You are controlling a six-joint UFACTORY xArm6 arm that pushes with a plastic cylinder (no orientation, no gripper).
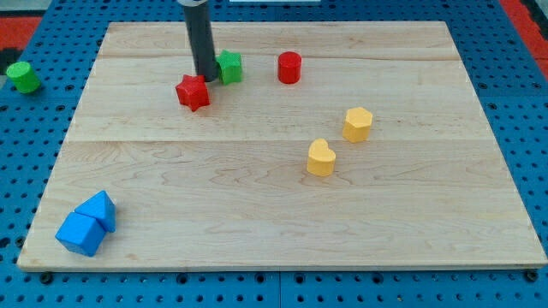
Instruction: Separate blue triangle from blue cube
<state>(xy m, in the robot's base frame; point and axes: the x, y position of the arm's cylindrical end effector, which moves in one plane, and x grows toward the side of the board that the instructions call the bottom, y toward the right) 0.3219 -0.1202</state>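
Observation:
The blue triangle (98, 209) and the blue cube (80, 233) lie touching each other at the board's bottom left corner, the triangle just up and right of the cube. My tip (206, 79) is near the view's top, far from both, between the red star (193, 91) and the green block (229, 67).
A red cylinder (289, 68) stands right of the green block. A yellow hexagonal block (358, 124) and a yellow heart (321, 158) sit right of centre. A green cylinder (23, 77) lies off the wooden board (274, 248), on the blue pegboard at the view's left.

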